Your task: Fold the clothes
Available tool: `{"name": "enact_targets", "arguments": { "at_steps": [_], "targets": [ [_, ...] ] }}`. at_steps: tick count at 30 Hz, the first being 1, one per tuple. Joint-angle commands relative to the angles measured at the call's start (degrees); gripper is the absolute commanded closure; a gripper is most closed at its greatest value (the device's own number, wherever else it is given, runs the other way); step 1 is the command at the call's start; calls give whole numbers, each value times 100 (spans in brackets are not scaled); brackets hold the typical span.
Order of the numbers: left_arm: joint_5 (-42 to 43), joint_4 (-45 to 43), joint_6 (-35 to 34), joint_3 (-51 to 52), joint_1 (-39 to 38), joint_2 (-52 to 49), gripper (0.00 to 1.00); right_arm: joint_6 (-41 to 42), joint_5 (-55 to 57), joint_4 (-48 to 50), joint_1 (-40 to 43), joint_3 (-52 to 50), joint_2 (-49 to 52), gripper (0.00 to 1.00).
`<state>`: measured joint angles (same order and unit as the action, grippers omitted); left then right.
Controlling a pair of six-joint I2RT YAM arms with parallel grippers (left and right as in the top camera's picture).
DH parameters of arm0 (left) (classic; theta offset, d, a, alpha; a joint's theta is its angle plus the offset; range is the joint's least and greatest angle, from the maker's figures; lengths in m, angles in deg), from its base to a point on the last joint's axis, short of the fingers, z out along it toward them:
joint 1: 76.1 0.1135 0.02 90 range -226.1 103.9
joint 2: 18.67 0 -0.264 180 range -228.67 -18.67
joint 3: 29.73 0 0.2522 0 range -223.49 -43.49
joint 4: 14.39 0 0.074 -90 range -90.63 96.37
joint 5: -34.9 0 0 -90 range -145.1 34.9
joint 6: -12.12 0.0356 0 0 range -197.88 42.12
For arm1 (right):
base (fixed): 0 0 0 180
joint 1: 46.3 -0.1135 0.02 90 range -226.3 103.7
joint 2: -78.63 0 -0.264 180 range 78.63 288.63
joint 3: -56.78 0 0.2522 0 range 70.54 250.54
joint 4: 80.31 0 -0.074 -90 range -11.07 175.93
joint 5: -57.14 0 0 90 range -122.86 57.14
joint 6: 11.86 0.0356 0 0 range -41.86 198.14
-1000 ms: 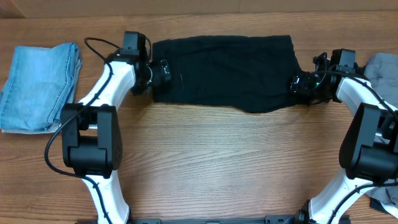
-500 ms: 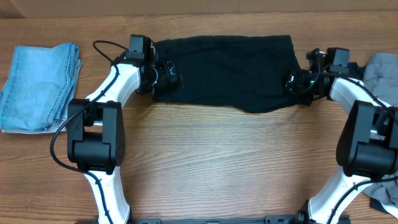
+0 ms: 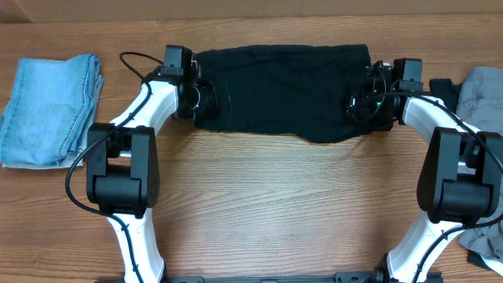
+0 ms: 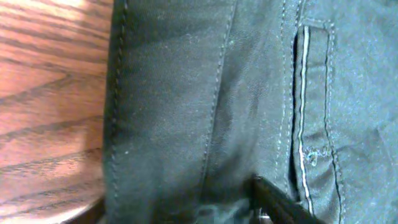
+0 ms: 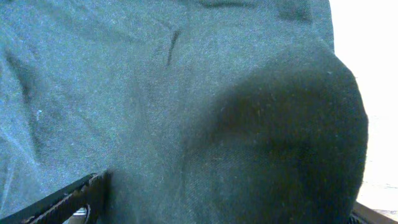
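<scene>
On the woven black shorts (image 3: 283, 86), right fingers (image 5: 59, 200) gape; left fingers (image 4: 280, 200) unclear.

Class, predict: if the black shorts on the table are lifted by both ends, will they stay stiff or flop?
The black shorts would probably sag in the middle: they lie flat with soft wrinkles. The stitched seams and pocket suggest thin woven cloth, so likely light and easy to pinch.

The shorts (image 3: 283, 90) lie on the table (image 3: 275, 204) between the left gripper (image 3: 208, 96) and the right gripper (image 3: 355, 106); a denim garment (image 3: 47, 110) lies well outside the left one — a further garment (image 3: 481, 88) near the right's outer side.
</scene>
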<state>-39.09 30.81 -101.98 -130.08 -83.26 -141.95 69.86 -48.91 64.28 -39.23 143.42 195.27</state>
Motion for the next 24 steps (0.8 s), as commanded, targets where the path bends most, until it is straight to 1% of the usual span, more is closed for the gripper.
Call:
{"name": "enact_targets", "arguments": {
  "at_steps": [1, 3, 7, 10, 14, 15, 17, 18, 20, 21, 22, 23, 24],
  "targets": [
    [219, 190, 514, -136, 81, -175, 76, 4, -50, -70, -63, -2, 111, 1],
    [133, 505, 721, -396, 162, -175, 96, 7, -50, -149, -63, 120, 111, 1],
    [-260, 1335, 1067, -1213, 332, -175, 96, 9, -50, -232, -63, 492, 90, 1],
    [-726, 1740, 1204, -1635, 389, -175, 96, 17, -7, -286, -63, 752, 76, 0],
    [-1386, 2142, 1384, -1897, 468, -175, 96, 35, 55, -841, -66, 1281, 42, 0],
    [-1495, 2197, 1469, -1912, 503, -175, 96, 31, 55, -1104, -90, 1473, 37, 1],
    [-1657, 2240, 1539, -1912, 538, -175, 96, 28, 55, -1425, -153, 1690, 37, 7],
    [-1816, 2262, 1543, -1919, 538, -173, 96, 26, 55, -1582, -223, 1775, 37, 11],
    [-2114, 2413, 1561, -2092, 538, -173, 96, -142, 57, -1836, -494, 1867, 37, 33],
    [-2192, 2509, 1561, -2227, 538, -173, 96, -199, 55, -1860, -625, 1864, 37, 47],
    [-2221, 2618, 1565, -2404, 538, -173, 96, -275, 61, -1860, -761, 1864, 37, 67],
    [-2221, 2686, 1567, -2514, 538, -173, 96, -273, 85, -1845, -846, 1864, 37, 72],
    [-2221, 2787, 1600, -2675, 538, -173, 96, -271, 155, -1779, -975, 1862, 37, 80]
  ]
}}
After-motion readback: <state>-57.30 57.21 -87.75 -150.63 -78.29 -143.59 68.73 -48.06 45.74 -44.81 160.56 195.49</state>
